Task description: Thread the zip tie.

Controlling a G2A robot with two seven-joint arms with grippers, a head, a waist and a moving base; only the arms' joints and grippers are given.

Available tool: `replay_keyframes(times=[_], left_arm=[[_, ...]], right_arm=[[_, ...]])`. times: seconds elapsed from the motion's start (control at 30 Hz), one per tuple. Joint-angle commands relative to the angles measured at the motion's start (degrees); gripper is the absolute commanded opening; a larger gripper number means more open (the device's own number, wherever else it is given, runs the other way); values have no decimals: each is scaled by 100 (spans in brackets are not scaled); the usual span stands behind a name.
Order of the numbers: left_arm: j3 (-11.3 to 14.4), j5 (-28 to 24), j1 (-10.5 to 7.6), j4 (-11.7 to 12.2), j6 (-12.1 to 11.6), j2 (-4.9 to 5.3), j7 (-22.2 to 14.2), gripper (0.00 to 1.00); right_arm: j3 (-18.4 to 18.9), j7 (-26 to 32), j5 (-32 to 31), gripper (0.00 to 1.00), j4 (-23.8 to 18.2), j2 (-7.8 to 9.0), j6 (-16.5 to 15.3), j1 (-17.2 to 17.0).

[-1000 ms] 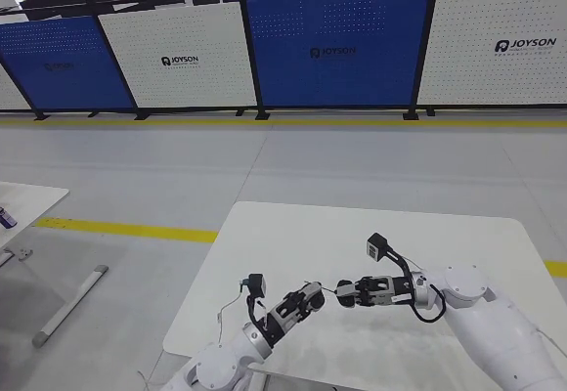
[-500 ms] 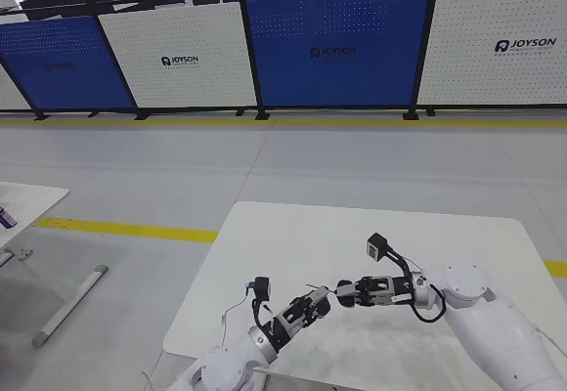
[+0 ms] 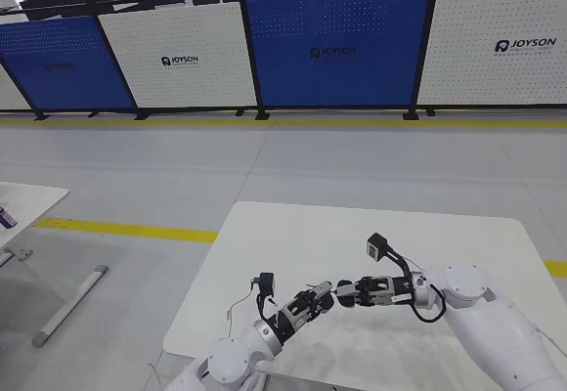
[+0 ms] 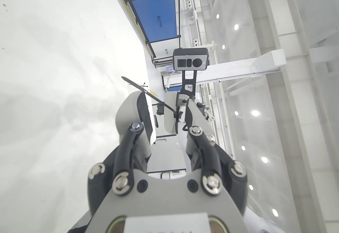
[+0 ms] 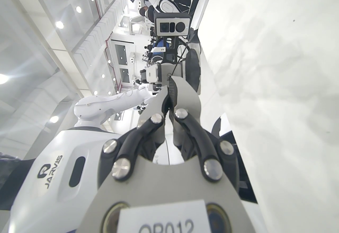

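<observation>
The zip tie (image 4: 148, 94) is a thin black strip, and my right gripper (image 5: 169, 84) is shut on one end of it above the white table (image 3: 440, 244). Its free end (image 5: 177, 63) sticks out past the shut fingertips toward the left arm. My left gripper (image 4: 163, 98) faces the right one, tip to tip. It is open, with the strip slanting across the gap and over one pad (image 4: 145, 112). In the top view the left gripper (image 3: 318, 297) and right gripper (image 3: 345, 290) almost meet near the table's front left part.
The table's front left edge (image 3: 191, 318) lies close to the left arm. A second table with a small bottle (image 3: 2, 216) stands far off to the left. Blue and white panels (image 3: 332, 54) line the back of the room.
The left arm has moved toward the right gripper, closing the gap until the strip's free end sticks out past one of its fingers. The right arm has kept still.
</observation>
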Motion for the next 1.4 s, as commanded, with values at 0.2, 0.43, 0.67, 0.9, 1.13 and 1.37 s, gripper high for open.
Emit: replay_keyframes(times=[0.2, 0.43, 0.67, 0.9, 1.13, 1.37], left_arm=[[-66, -103, -36, 77, -78, -7, 51, 24], [-160, -135, 63, 62, -227, 6, 18, 20], [-213, -7, 138, -5, -265, 29, -113, 22], [-242, 78, 245, -63, -350, 46, -179, 20], [-256, 71, 261, -88, -291, 47, -133, 20], [-231, 92, 215, -81, -196, 43, -144, 21]], right_arm=[[0, 0, 0, 0, 0, 0, 0, 0], [0, 0, 0, 0, 0, 0, 0, 0], [0, 0, 0, 0, 0, 0, 0, 0], [0, 0, 0, 0, 0, 0, 0, 0], [0, 0, 0, 0, 0, 0, 0, 0], [0, 0, 0, 0, 0, 0, 0, 0]])
